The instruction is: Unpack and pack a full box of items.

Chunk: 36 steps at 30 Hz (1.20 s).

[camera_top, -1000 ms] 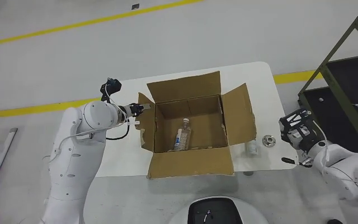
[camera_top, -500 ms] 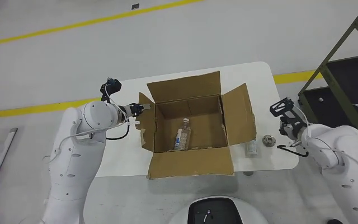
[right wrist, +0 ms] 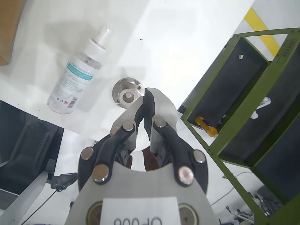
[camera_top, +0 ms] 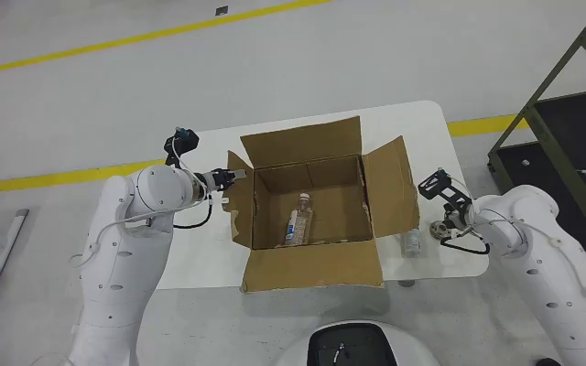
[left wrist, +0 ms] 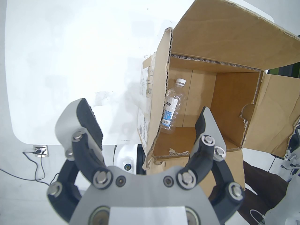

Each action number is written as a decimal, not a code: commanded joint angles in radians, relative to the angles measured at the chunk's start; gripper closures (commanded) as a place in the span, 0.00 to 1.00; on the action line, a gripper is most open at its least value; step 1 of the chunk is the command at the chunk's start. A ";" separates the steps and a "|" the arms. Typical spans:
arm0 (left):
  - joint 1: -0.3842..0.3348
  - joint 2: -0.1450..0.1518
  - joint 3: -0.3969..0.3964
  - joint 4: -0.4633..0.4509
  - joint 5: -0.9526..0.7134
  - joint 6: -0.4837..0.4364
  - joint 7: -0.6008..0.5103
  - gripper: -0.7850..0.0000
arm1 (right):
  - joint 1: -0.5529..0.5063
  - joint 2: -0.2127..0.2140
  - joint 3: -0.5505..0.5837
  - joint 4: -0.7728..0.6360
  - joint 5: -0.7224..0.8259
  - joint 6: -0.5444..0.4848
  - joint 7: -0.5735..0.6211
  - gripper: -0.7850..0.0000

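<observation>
We see a flap (left wrist: 161, 83) hiding part of the clear bottle (left wrist: 174, 104) in the brown box (left wrist: 234, 99); left gripper (left wrist: 143, 107) spread, right gripper (right wrist: 145, 99) clenched empty.

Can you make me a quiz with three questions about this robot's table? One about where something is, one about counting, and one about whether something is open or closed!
1. Where is the water bottle?
A. on the floor
B. inside the box
C. on a green shelf

2. How many things lie on the table outside the box?
A. one
B. two
C. four

3. How is the right gripper?
A. shut, holding nothing
B. wide open
C. shut on a cup

Answers:
1 B: the top view shows it lying on the box floor.
2 B: a spray bottle and a metal ring lie there.
3 A: its fingers are pressed together just above the ring, with nothing between them.
</observation>
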State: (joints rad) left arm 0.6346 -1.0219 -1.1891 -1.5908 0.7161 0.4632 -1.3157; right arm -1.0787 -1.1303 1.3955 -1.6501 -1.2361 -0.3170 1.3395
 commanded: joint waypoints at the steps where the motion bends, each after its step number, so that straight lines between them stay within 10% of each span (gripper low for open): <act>1: 0.000 0.000 0.000 0.000 0.000 0.000 0.000 0.00 | -0.005 0.001 -0.002 -0.003 -0.003 0.003 0.008 0.00; 21: 0.000 0.000 0.000 0.000 0.000 0.000 0.000 0.00 | -0.071 0.013 0.023 -0.031 -0.095 0.019 -0.091 0.00; 22: 0.000 0.000 0.000 0.000 0.000 0.000 0.000 0.00 | -0.068 0.012 0.017 -0.026 -0.094 0.019 -0.084 0.43; 23: 0.000 0.000 0.000 0.000 0.000 0.000 0.000 0.00 | -0.064 0.012 0.008 -0.021 -0.100 0.017 -0.077 0.62; 25: 0.000 0.000 0.000 0.000 0.000 0.000 0.000 0.00 | -0.054 0.010 -0.011 -0.009 -0.102 0.017 -0.067 0.73; 36: 0.000 0.000 0.000 0.000 0.000 0.000 0.000 0.00 | -0.013 0.003 -0.061 0.053 -0.091 0.041 -0.070 0.75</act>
State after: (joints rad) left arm 0.6346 -1.0219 -1.1891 -1.5908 0.7161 0.4632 -1.3157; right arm -1.0939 -1.1273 1.3359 -1.6024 -1.3280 -0.2765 1.2704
